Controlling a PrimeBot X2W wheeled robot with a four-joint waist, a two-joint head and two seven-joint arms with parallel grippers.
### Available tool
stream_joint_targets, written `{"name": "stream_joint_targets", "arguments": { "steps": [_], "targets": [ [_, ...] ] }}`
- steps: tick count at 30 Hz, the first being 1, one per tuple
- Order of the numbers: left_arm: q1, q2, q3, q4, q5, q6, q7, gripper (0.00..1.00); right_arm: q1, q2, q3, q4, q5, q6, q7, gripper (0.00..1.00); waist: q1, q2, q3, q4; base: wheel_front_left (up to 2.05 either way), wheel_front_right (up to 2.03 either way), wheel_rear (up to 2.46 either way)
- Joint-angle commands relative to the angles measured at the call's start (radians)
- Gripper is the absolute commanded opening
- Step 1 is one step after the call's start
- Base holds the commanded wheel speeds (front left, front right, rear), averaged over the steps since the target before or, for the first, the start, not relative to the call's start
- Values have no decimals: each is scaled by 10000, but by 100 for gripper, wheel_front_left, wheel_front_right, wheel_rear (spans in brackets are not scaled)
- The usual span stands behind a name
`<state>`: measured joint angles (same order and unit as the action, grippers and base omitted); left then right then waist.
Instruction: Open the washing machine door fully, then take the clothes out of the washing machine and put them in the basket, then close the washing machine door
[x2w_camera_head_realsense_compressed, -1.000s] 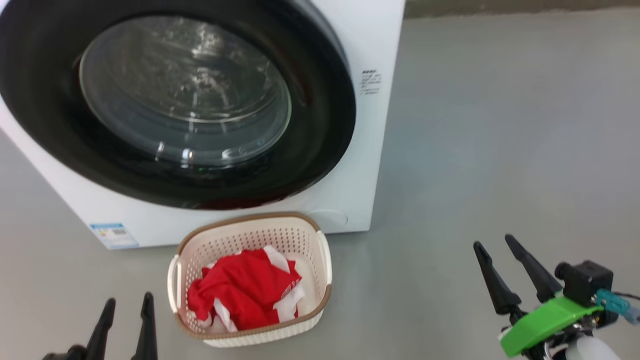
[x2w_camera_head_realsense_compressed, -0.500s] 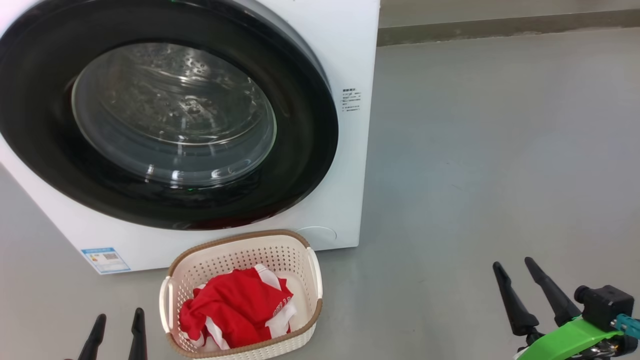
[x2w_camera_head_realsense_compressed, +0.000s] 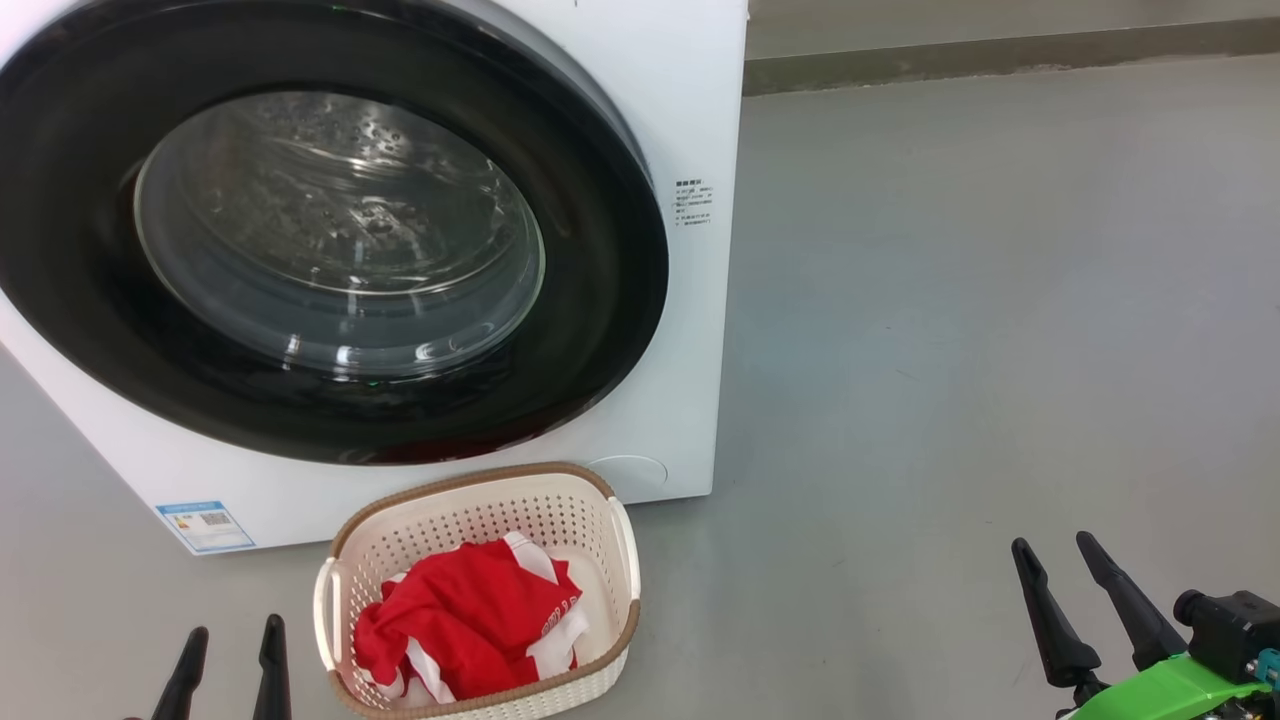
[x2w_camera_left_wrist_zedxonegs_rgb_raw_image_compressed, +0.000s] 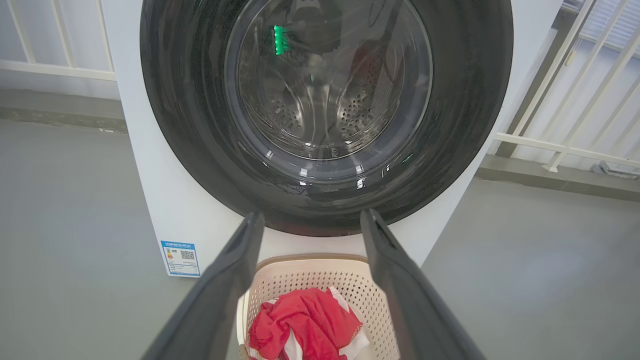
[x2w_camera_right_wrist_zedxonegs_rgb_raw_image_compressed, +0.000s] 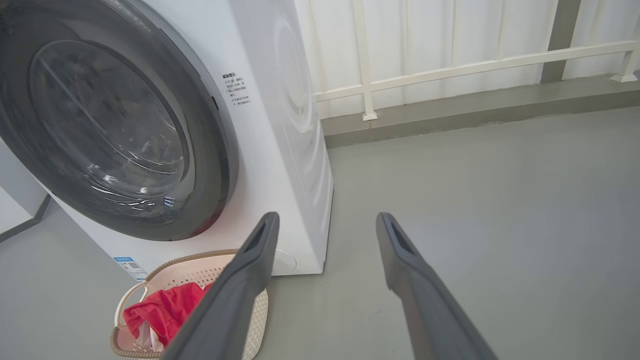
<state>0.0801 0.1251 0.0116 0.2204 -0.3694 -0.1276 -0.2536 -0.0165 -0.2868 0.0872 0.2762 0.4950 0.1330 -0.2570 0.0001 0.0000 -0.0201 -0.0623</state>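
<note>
- The round washing machine door (x2w_camera_head_realsense_compressed: 335, 235), a glossy black rim around a clear glass bowl, sits closed against the white boxy front-loading washing machine (x2w_camera_head_realsense_compressed: 700, 110).
- The small cream perforated plastic basket (x2w_camera_head_realsense_compressed: 480, 515) with a brown rim stands on the grey floor (x2w_camera_head_realsense_compressed: 950, 350) at 6 o'clock of the door, just beside the machine.
- The red-and-white fabric clothes (x2w_camera_head_realsense_compressed: 455, 620) lie bunched inside the basket.
- The left claw (x2w_camera_head_realsense_compressed: 235, 628) is at 9 o'clock of the basket, its dark fingers apart and empty.
- The right claw (x2w_camera_head_realsense_compressed: 1052, 543) is at 3 o'clock, well apart from the basket, its fingers apart and empty.
</note>
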Motion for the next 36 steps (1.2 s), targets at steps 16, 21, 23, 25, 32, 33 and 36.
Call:
{"name": "stream_joint_targets", "arguments": {
  "steps": [16,21,23,25,32,33,36],
  "targets": [
    [-194,179,378,-252,138,-31,-82,100,21,-125,102,-288,-104,-23,-48,100,-1,0,37,19,0,0,0],
    [-219,184,358,-275,209,-31,-82,100,20,-122,96,-310,-124,-23,-48,100,-1,0,57,45,0,0,0],
    [-222,179,347,-266,220,-31,-82,100,17,-125,105,-313,-128,-23,-48,100,-1,0,62,53,0,0,0],
    [-223,178,340,-254,222,-31,-82,100,15,-128,109,-313,-129,-23,-48,100,-1,0,64,57,0,0,0],
    [21,-128,-75,265,146,2,58,0,19,171,-2,207,-21,0,2,0,0,0,67,74,0,0,0],
    [41,-209,-102,393,146,2,63,0,56,267,8,328,-12,0,2,0,0,0,67,75,0,0,0],
    [189,-460,-168,727,140,2,73,0,249,534,36,707,-2,0,13,0,-1,0,68,75,0,0,0]
  ]
}}
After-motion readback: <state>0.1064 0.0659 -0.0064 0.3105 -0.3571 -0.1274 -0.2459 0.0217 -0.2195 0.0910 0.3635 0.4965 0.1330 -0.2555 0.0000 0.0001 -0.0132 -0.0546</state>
